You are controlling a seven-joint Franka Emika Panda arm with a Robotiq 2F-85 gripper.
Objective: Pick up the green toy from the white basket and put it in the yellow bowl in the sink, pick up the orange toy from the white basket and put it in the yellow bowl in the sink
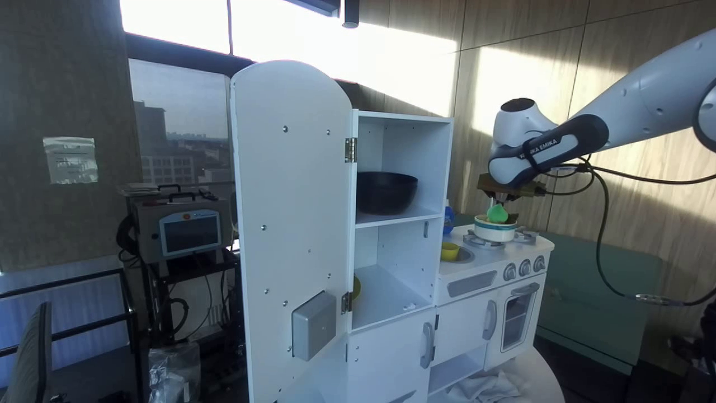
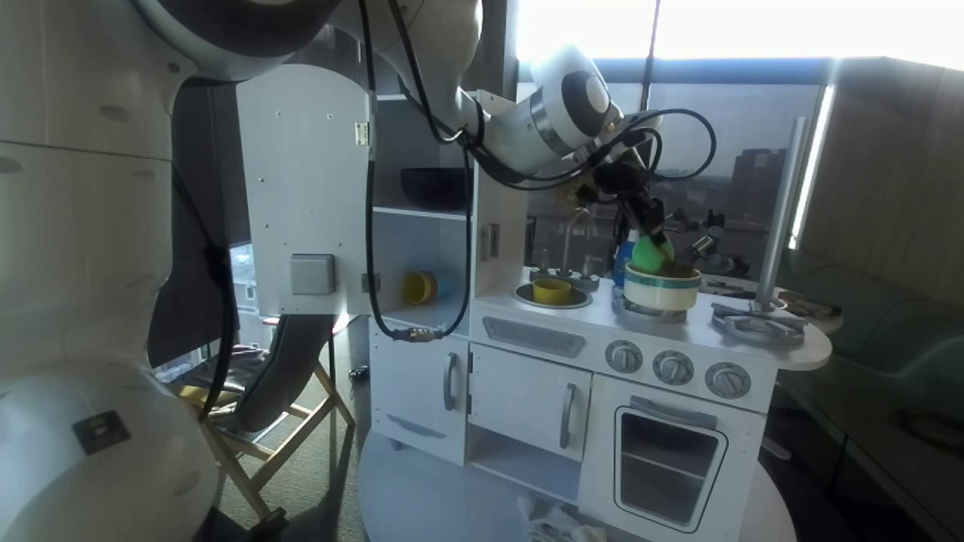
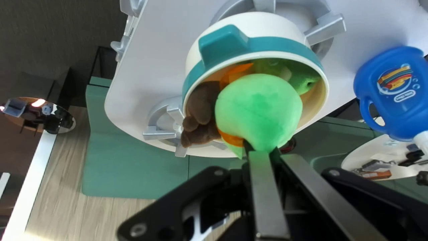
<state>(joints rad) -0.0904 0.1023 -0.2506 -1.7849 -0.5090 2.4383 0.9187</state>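
The narrow end of the green toy (image 3: 259, 107) is pinched between the fingertips of the gripper (image 3: 263, 150); the toy's rounded body is held at the mouth of the white basket (image 2: 661, 297), a pot-like vessel banded in teal; whether anything beneath is touched by it cannot be told. Inside the basket, an orange toy (image 3: 237, 71) is partly covered by the green one; orange is shown at the green toy's lower edge too, and whether one piece is seen twice cannot be made out; a brown plush toy (image 3: 202, 103) is leaned over the rim, and a darker green toy (image 3: 305, 80) is half hidden across from it. The basket is set upright on a burner (image 2: 649, 311) of the white toy kitchen (image 2: 520, 376); a second burner (image 2: 757, 325) is placed beside it. The yellow bowl (image 2: 552, 291) is seated upright in the sink (image 2: 581, 299), apart from the basket; behind the counter area between them, a blue jug (image 3: 389, 90) is seen. Farther off, a black bowl (image 1: 386, 193) is kept on the upper shelf; below it, a yellow vessel (image 2: 416, 287) is laid on its side; the tall door (image 1: 291, 196) is swung wide.
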